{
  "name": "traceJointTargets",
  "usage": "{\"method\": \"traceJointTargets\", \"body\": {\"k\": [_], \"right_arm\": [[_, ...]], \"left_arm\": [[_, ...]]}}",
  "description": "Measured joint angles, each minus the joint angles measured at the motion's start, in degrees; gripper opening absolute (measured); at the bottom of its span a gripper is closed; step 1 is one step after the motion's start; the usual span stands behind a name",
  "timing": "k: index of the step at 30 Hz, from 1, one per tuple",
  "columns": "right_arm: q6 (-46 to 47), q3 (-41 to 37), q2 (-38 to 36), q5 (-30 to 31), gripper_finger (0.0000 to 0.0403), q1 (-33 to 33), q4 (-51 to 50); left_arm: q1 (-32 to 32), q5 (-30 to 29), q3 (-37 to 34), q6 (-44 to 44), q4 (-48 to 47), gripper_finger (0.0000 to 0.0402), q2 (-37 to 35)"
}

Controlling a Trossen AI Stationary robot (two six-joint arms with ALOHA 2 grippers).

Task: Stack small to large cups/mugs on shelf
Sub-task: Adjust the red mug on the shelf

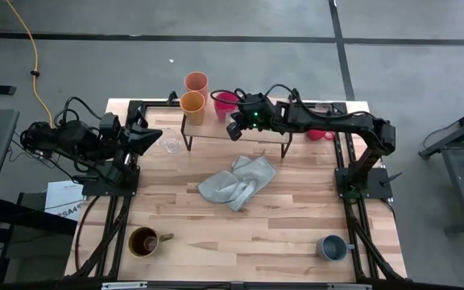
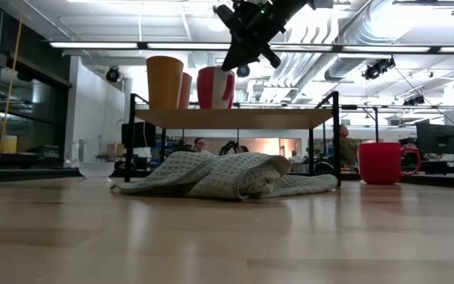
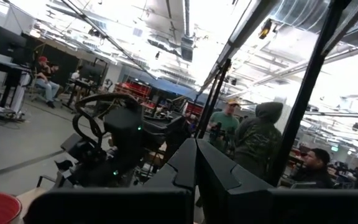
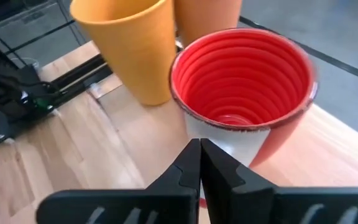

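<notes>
Right pincer point(image 4: 199, 163) fully closed, empty, just beside ribbed red mug point(image 4: 241, 93) on light-wood shelf point(image 1: 252, 127); smooth yellow mug point(image 4: 126, 43) adjacent. Left pincer point(image 3: 196, 177) closed, parked at the desk's left edge, apparently idle.

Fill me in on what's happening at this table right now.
The right gripper hovers shut, empty, just beside a red mug standing on the shelf next to a yellow cup and a peach tumbler. The left gripper waits shut at the table's left. Other mugs and a grey cloth sit on the tabletop.
</notes>
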Motion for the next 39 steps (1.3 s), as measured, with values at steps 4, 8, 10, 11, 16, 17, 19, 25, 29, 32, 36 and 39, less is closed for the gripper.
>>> {"method": "traceJointTargets", "body": {"k": [4, 8, 10, 11, 16, 17, 19, 25, 29, 32, 36, 39], "right_arm": [[-0.1, 0.0, 0.0, -0.2, 0.0, -0.9, 0.8], [0.0, 0.0, 0.2, -0.7, 0.0, -1.9, 1.8], [0.0, 0.0, 0.3, -0.8, 0.0, -2.4, 2.9], [0.0, 0.0, 0.4, -0.8, 0.0, -2.6, 3.3], [0.2, 0.0, 1.1, -1.4, 0.0, -3.5, 4.0], [0.2, 0.0, 1.3, -1.6, 0.0, -3.7, 4.0], [0.2, 0.0, 1.9, -1.7, 0.0, -3.8, 4.9], [1.5, 0.1, 3.3, -2.0, 0.0, -4.3, 7.5], [1.5, 0.1, 3.7, -2.0, 0.0, -4.5, 8.3], [0.4, 0.1, 3.6, -1.9, 0.0, -4.7, 8.2], [0.2, 0.1, 3.6, -1.5, 0.0, -5.4, 8.0], [0.1, 0.1, 3.5, -1.4, 0.0, -6.0, 7.9]], "left_arm": [[0.0, -0.8, 0.0, 0.0, 0.0, 0.0, 0.0], [0.0, -0.8, 0.0, 0.0, 0.0, 0.0, 0.0], [0.0, -0.8, 0.0, 0.0, 0.0, 0.0, 0.0], [0.0, -0.8, 0.0, 0.0, 0.0, 0.0, 0.0], [0.0, -0.8, 0.0, -0.1, 0.0, 0.0, 0.0], [0.0, -0.8, 0.0, -0.1, 0.0, 0.0, 0.0], [0.0, -0.8, 0.0, -0.2, 0.0, 0.0, 0.0], [0.0, -0.8, 0.0, -1.4, 0.0, 0.0, 0.0], [0.0, -0.8, 0.0, -1.5, 0.0, 0.0, 0.0], [0.0, -0.8, 0.0, -1.6, 0.0, 0.0, 0.0], [0.0, -0.8, 0.0, -1.6, 0.0, 0.0, 0.0], [0.0, -0.8, 0.0, -1.6, 0.0, 0.0, 0.0]]}}
